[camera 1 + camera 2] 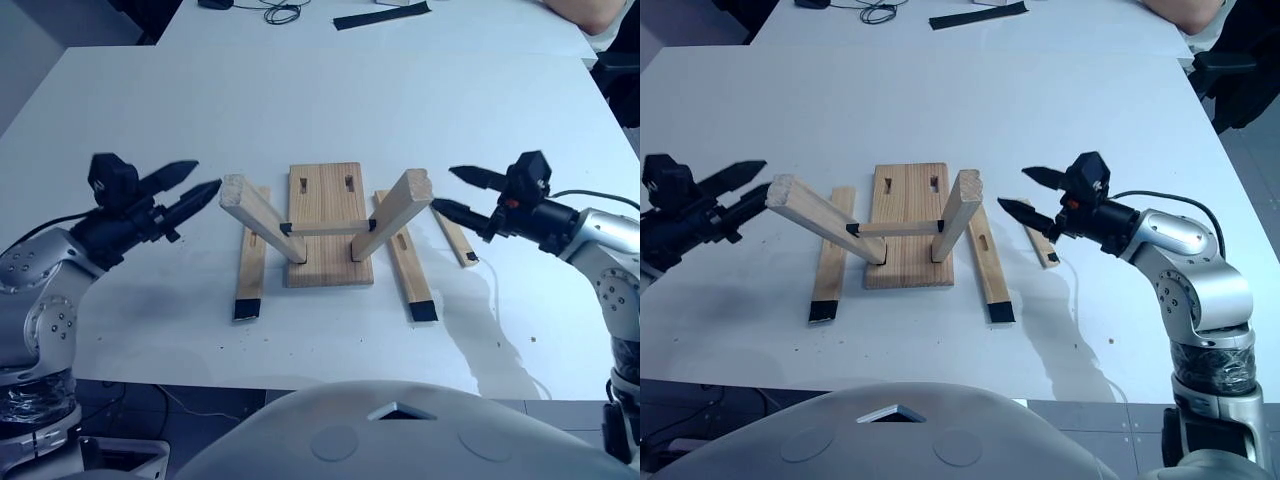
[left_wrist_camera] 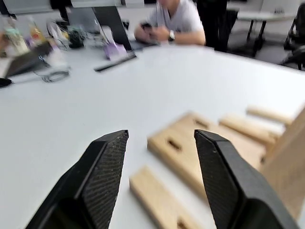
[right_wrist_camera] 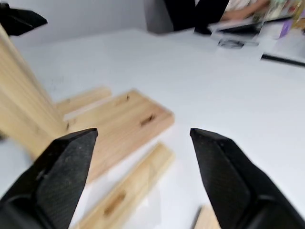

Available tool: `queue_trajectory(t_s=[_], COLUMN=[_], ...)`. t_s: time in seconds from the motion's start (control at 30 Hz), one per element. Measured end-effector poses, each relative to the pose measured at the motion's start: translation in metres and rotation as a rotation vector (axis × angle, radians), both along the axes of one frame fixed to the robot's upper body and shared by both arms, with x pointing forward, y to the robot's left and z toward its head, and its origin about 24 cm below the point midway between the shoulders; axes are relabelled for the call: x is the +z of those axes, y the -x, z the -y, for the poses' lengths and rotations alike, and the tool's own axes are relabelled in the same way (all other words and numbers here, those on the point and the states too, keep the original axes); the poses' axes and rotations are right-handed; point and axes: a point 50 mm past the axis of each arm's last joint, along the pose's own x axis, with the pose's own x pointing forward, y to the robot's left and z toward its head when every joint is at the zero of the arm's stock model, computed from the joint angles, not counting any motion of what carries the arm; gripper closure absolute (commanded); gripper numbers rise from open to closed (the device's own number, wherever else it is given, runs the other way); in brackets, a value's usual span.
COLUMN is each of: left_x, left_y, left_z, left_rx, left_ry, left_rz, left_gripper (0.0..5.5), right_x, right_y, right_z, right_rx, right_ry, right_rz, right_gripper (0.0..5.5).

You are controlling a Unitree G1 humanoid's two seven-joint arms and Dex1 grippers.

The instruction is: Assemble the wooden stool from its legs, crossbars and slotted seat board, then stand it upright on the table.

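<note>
Plain pale wood all round, square-cut and smooth. The board lies flat mid-table, two small rectangular slots showing at its far end. The left upright leg and right upright leg stand on it, splaying outward, joined by a thin crossbar. The left flat leg and right flat leg, slotted and black-tipped, lie either side of the board, with a short loose bar further right. The left claw hangs left of the board and the right claw right of it. Both are black with rough-textured pads, spread wide, gripping nothing.
</note>
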Motion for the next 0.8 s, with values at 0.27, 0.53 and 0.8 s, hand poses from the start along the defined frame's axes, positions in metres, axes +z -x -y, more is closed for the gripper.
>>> queue_trajectory(t_s=[0.27, 0.53, 0.8], left_x=[0.051, 0.069, 0.085], left_y=[-0.017, -0.008, 0.002], left_z=[0.042, 0.076, 0.080], left_rx=[0.059, -0.088, -0.201], left_ry=[0.032, 0.150, 0.219], left_rz=[0.162, 0.151, 0.125], left_gripper=[2.66, 2.13, 2.13], right_x=[0.081, 0.104, 0.114], right_y=[-0.024, -0.006, 0.003], right_z=[-0.030, -0.071, -0.087], right_rx=[-0.170, 0.001, 0.123], right_ry=[-0.270, -0.353, -0.374], right_rz=[0.275, 0.281, 0.243], right_gripper=[1.90, 1.90, 1.90])
